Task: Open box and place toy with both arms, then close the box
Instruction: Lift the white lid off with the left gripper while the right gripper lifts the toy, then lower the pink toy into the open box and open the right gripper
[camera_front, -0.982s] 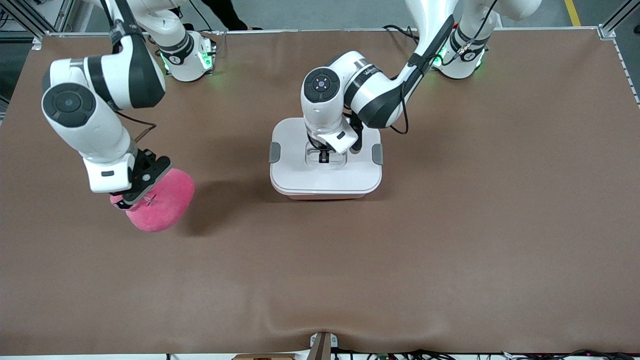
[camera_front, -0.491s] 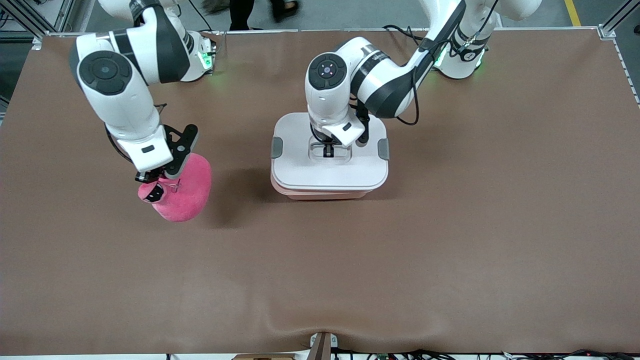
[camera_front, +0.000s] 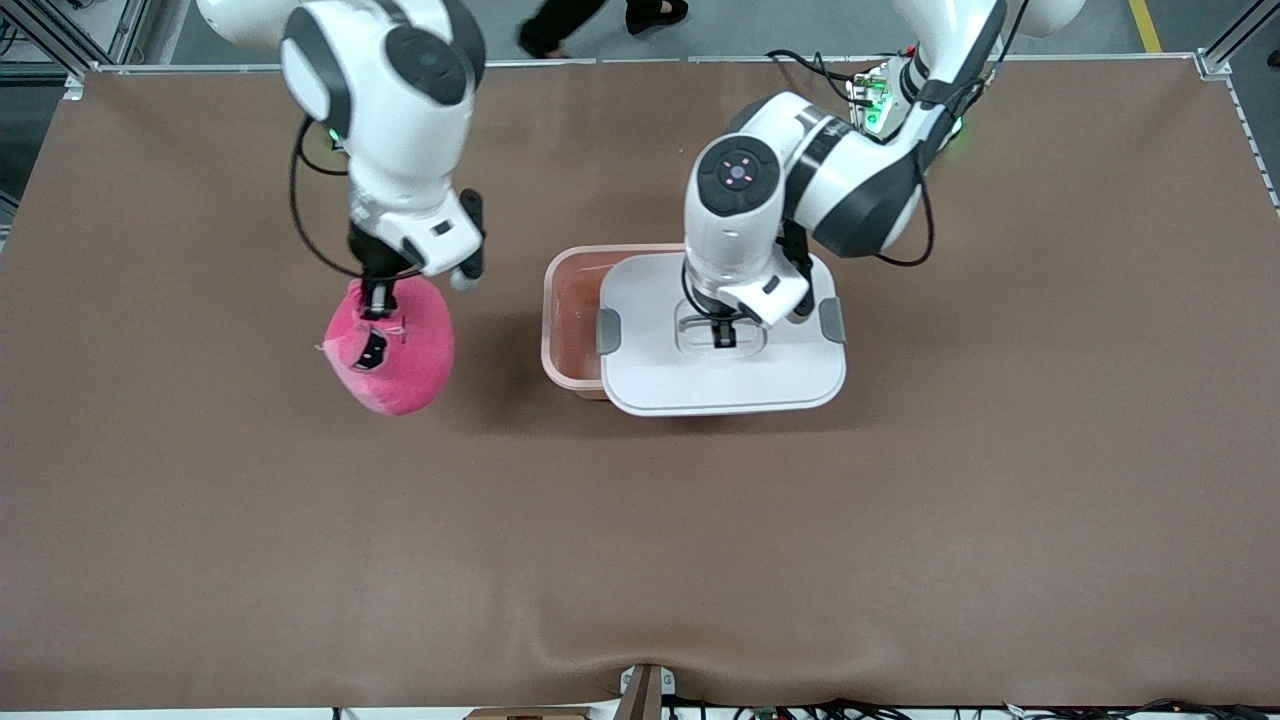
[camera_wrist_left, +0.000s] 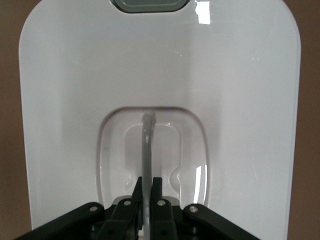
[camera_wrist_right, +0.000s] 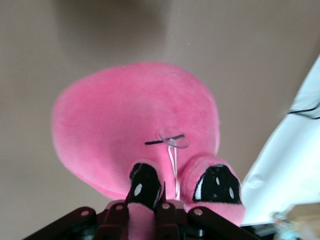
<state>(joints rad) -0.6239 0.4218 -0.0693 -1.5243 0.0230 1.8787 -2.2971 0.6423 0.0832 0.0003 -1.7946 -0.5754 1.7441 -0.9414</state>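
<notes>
Round hot-pink plush toy (camera_front: 392, 350), dark eye patches, hangs centre-left of frame, one small stub clamped in right hand (camera_front: 377, 300). Left hand (camera_front: 723, 330) pinches white lid (camera_front: 722, 375) handle, lid offset over translucent pink box base (camera_front: 570, 320), mid-frame, above brown bench (camera_front: 640, 540).

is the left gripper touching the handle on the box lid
Touching. In the left wrist view the left gripper has its fingers closed on the thin handle in the recess of the white lid, with no gap showing.

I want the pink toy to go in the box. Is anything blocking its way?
Partly. The lid, held by the left end effector, covers most of the box; only a strip shows. The right end effector holds the toy beside it.
</notes>
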